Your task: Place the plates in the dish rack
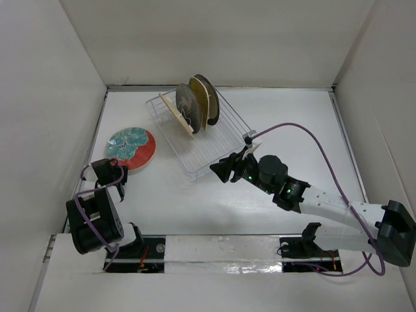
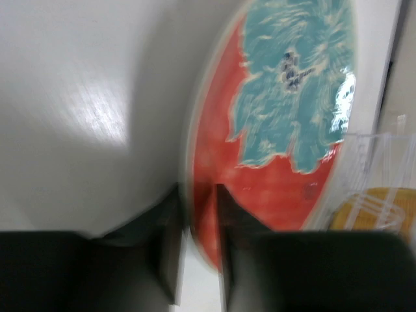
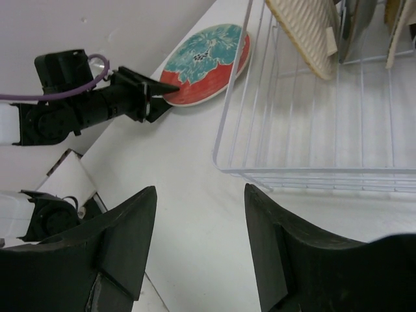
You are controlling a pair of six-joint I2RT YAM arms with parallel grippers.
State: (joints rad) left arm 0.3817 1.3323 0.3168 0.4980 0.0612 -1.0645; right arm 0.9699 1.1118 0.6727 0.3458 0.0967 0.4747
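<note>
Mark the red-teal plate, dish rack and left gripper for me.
red-teal plate (image 1: 130, 147): top view, middle of its face.
dish rack (image 1: 211, 148): top view, bare wire floor.
left gripper (image 2: 197, 211): left wrist view, midway between its fingertips, which straddle the plate rim.

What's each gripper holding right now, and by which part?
Left gripper straddles the red-teal plate at its rim; whether it is clamped cannot be told. Right gripper is open, holding nothing.
</note>
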